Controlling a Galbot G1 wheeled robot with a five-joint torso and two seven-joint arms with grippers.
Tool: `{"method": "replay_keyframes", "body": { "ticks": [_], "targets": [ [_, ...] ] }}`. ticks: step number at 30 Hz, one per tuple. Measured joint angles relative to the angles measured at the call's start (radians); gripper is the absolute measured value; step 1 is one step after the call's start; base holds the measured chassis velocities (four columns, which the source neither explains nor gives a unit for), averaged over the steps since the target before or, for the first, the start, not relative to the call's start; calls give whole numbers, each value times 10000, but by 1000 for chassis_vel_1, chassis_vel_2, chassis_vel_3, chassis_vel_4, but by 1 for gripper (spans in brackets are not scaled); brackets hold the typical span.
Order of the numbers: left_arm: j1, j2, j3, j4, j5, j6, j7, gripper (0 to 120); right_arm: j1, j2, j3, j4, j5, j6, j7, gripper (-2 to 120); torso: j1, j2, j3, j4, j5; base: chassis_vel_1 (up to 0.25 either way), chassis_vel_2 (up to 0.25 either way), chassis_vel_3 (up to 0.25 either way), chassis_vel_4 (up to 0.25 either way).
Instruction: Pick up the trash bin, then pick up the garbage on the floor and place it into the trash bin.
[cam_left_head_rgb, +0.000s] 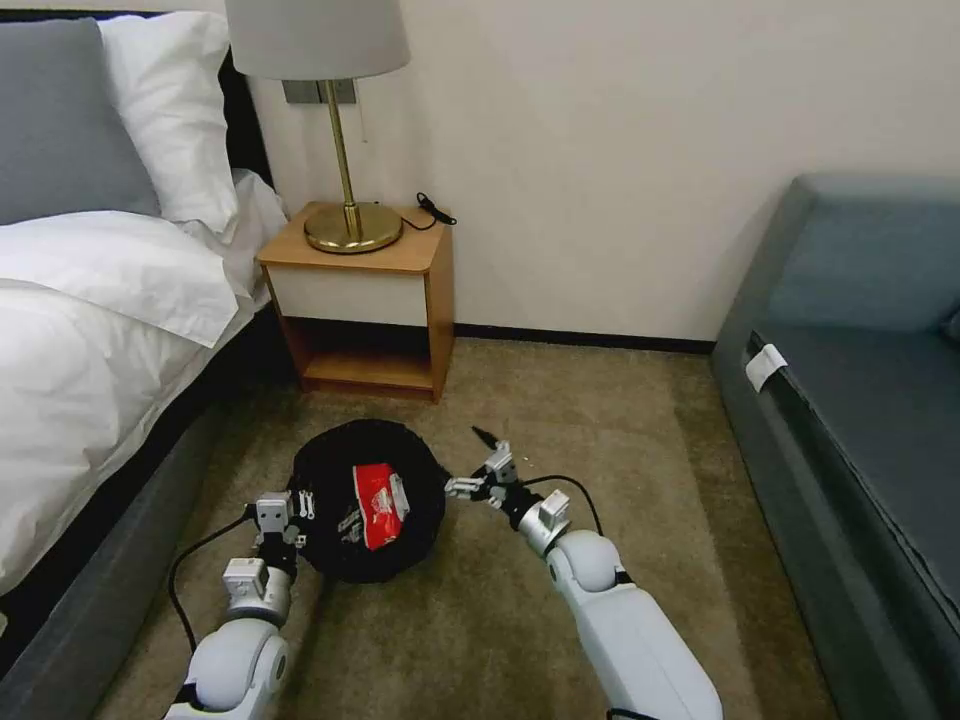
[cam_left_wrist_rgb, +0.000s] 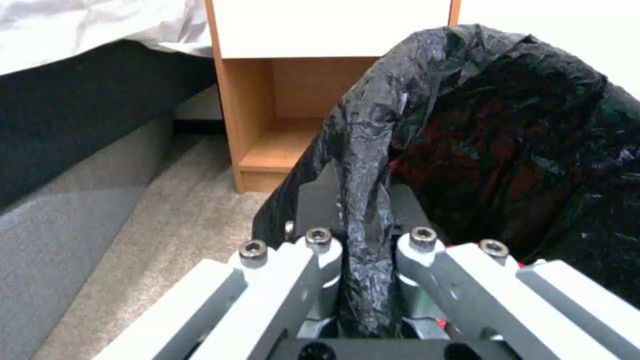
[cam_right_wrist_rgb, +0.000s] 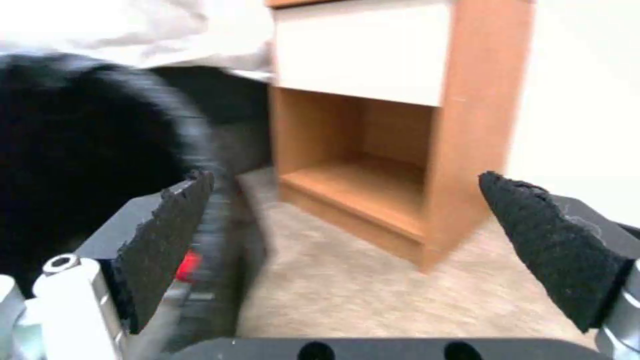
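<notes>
Trash bin (cam_left_head_rgb: 368, 500) sits lower centre of head frame, on carpet (cam_left_head_rgb: 600, 420) in front of nightstand (cam_left_head_rgb: 360, 300), black liner folded over rim. Red snack packet (cam_left_head_rgb: 381, 508) lies inside bin, centre of opening. Left gripper (cam_left_head_rgb: 300, 505) at bin's left edge, fingers pinched on liner-covered rim; left wrist view shows crinkled black plastic (cam_left_wrist_rgb: 363, 220) clamped between both fingers. Right gripper (cam_left_head_rgb: 480, 465) just right of bin, jaws spread wide, holding nothing; black pads (cam_right_wrist_rgb: 167, 235) apart in right wrist view, nightstand (cam_right_wrist_rgb: 400, 125) between them. Bed (cam_left_head_rgb: 100, 300) along left side, sofa (cam_left_head_rgb: 860, 400) on right.
</notes>
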Motion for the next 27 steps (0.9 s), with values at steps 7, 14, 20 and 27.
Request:
{"method": "replay_keyframes", "body": {
  "ticks": [7,14,20,27],
  "targets": [
    [-36,27,2,4,-79,-15,-76,4,128,-210,715,-556,-6,-42,912,100,0,0,-1,-1,0,0,0,0,0],
    [-70,68,1,40,-128,-26,-128,4,164,-466,1542,-1287,-40,111,1187,100,0,0,0,-1,1,0,0,0,0],
    [-103,65,27,69,-131,-39,-185,4,164,-595,2118,-2061,-217,551,1192,100,0,0,0,-1,1,0,0,0,0],
    [-278,-20,115,116,-239,-60,-242,4,291,-714,2665,-2524,-383,803,1168,100,0,0,0,-1,0,0,0,0,0]
  ]
}}
